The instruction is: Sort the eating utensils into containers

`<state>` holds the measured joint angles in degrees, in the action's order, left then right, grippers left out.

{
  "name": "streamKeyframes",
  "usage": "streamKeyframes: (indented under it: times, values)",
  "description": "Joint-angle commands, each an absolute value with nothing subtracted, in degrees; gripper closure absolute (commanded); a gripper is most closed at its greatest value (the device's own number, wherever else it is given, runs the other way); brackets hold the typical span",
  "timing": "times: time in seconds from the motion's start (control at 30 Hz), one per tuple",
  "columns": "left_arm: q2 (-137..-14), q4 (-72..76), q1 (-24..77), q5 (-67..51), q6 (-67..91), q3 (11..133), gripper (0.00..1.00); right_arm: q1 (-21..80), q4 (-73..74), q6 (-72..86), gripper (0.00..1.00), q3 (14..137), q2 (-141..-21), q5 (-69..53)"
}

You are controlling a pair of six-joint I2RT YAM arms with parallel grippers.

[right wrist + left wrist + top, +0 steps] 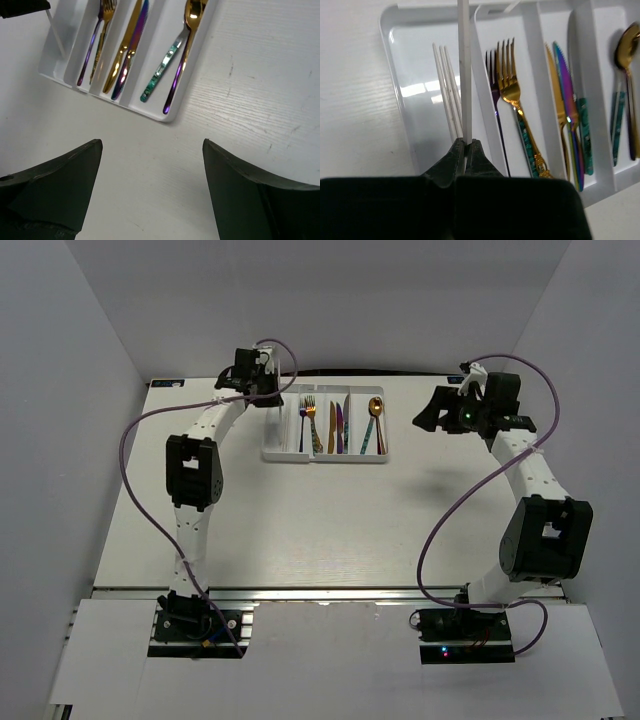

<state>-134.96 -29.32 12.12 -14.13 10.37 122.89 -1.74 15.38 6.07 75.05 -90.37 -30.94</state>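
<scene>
I noted left gripper pinching a thin white stick over the white tray of gold and purple cutlery; right gripper gaped wide.

Robotics lab test cell. You see plain white walls boxing in a white table, with purple cables and a metal mounting rail at its near edge.

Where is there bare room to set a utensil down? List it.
Free: table between tray and arm bases, and the strip between tray and right tool. Crowded: the compartments with forks, knives and spoons; the left tool holds a white stick at the leftmost one.
</scene>
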Motion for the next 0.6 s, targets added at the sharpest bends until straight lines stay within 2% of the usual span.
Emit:
streamKeyframes:
  times: [0.0,0.57]
  values:
    - [-134.29,-30.67,12.74,-11.87,7.82,122.52,1.00,-2.81,16.08,4.92,0.13,73.92,-88.24,-30.06]
    - [-134.74,-31.20,12.66,-12.83,9.84,115.75,0.97,-3.08,16.79,2.55,0.12,73.83,-89.47,-28.48]
